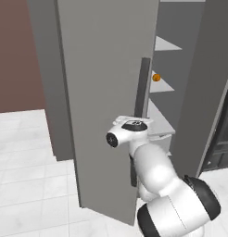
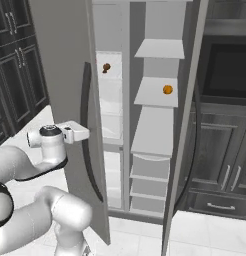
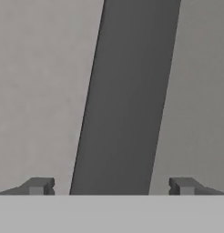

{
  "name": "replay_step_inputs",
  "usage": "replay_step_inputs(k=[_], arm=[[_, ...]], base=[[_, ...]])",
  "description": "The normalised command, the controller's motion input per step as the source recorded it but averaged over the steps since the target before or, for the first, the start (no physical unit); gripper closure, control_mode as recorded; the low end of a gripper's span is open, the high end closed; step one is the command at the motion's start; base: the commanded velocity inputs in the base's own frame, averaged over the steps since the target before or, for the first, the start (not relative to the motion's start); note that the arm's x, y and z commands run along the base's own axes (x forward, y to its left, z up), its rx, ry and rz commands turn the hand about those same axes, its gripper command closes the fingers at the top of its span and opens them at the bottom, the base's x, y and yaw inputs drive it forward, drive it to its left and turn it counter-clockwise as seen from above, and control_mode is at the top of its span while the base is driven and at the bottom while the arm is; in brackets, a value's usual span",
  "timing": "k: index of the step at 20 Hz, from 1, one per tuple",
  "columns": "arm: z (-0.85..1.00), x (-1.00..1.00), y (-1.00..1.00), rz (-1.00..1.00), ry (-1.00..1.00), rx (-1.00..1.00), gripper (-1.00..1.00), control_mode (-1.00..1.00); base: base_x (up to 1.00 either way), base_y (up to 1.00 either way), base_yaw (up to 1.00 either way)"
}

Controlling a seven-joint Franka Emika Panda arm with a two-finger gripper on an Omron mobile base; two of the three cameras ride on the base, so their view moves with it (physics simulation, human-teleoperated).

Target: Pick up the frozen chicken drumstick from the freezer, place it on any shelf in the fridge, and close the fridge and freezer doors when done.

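right now your end effector [image 3: 109,185] stands spread wide either side of the dark handle [image 3: 125,100] on the wide fridge door [image 2: 62,75], nothing clamped. both doors hang open. the drumstick [image 2: 106,67] sits on a clear fridge shelf [image 2: 109,75]; an orange ball [image 2: 167,89] rests on a grey freezer shelf [image 2: 155,95].
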Motion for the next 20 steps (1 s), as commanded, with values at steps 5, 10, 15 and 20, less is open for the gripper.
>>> replay_step_inputs(k=[5,10,15,20], arm=[[0.00,0.67,-0.23,0.00,0.01,0.00,-1.00,-1.00],[0.00,0.58,-0.14,0.00,0.03,0.00,-1.00,-1.00],[0.00,0.66,-0.05,0.00,0.02,0.00,-1.00,-1.00],[0.00,0.80,-0.04,0.00,0.00,0.00,-1.00,-1.00]], base=[[0.00,0.00,0.00],[0.00,0.00,0.00],[0.00,0.00,0.00],[0.00,0.00,0.00]])
